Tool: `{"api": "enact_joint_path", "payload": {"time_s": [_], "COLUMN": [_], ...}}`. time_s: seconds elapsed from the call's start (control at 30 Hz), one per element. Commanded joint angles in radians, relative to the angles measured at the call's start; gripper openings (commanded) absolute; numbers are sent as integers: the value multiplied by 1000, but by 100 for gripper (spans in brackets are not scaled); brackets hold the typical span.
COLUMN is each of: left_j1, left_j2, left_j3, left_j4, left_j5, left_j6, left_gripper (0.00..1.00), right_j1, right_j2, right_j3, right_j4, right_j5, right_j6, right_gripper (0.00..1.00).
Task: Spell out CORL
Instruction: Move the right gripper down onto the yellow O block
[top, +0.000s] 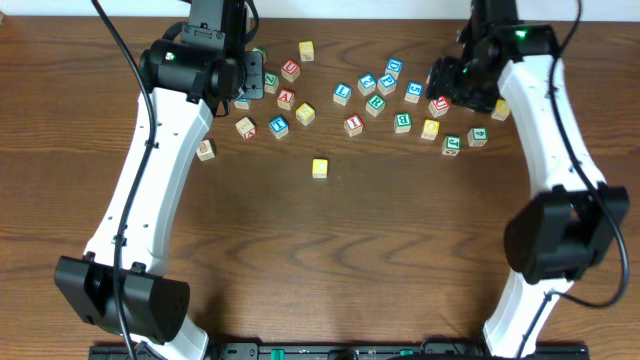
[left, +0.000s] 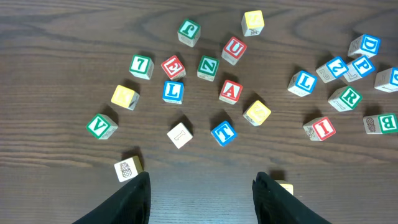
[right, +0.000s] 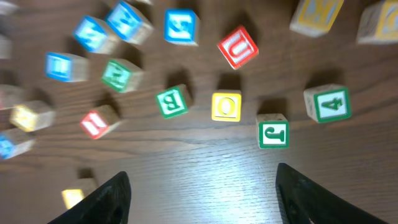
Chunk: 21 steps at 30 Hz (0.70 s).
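Note:
Letter blocks lie scattered along the far side of the table. A lone yellow block (top: 319, 167) sits apart toward the middle; I cannot read its face. The left wrist view shows a blue L (left: 173, 91), a second blue L (left: 303, 82) and a green R (left: 345, 98). The right wrist view shows a yellow O (right: 226, 106). I see no C. My left gripper (top: 248, 76) (left: 202, 180) is open and empty above the left blocks. My right gripper (top: 447, 84) (right: 202, 180) is open and empty above the right blocks.
Other blocks surround these: red A (left: 231, 91), blue T (left: 223, 132), red U (right: 238, 46), green B (right: 171, 102), green J (right: 273, 134), green 4 (right: 328, 104). A pineapple block (left: 127, 168) lies by my left finger. Bare wood fills the table's near half.

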Motion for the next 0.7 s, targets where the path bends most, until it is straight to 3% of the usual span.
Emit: {"api": "enact_joint_path", "payload": {"time_s": [0.0,0.3,0.67], "left_j1": [2,2,2], "left_j2": [-5,-5,-5], "left_j3": [3,3,3], "left_j4": [-2,-2,-2], "left_j5": [2,2,2], "left_j6": [-4,-4,-4], "left_gripper": [52,52,52], "right_j1": [7,13,29], "right_j2": [44,163,228], "right_j3": [10,10,9], "right_j4": [-4,6,56], "right_j5": [40,64,85], "right_j6": [25,24,-35], "right_gripper": [66,56,57]}}
